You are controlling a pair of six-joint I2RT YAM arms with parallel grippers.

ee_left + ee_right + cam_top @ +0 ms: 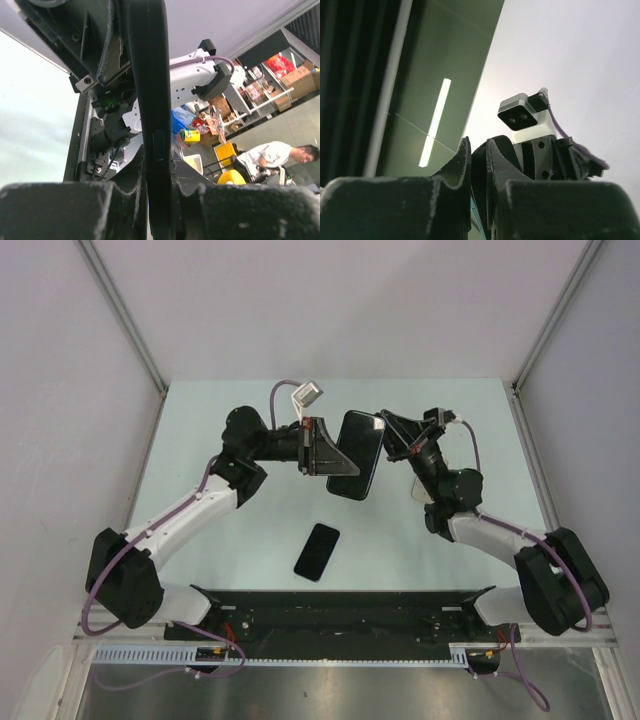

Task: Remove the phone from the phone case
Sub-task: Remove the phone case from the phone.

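Pale green tabletop (200, 440), boxed in by white walls (350, 300), is filling my overhead view, with both arm bases sitting on the black rail (340, 612) at the near edge. Just beyond the rail I am seeing a black phone (317, 551) lying flat on the table, slightly skewed, well apart from either gripper.

Farther out, the left arm (190, 510) is reaching forward from the near left corner and bending at the elbow toward the centre. Its wrist is turned sideways, so the left gripper (333, 448) is pointing right. The right arm (485, 528) is mirroring it, folding in from the near right corner with the right gripper (386, 438) pointing left.

Between them, raised off the table, the black phone case (356, 455) is hanging with its broad glossy face turned up toward the overhead camera. The left gripper is clamping its left long edge. On the left wrist camera I am looking along that edge, a side button (158, 145) showing, wedged between the two fingers (65, 210). The right gripper is pinching the case at its far right corner, its fingers (550, 210) drawn close around a thin dark lip. I cannot tell whether anything is sitting inside the case.

Beyond it, the right wrist camera is catching the left arm's camera housing (520, 114) against the pale wall.
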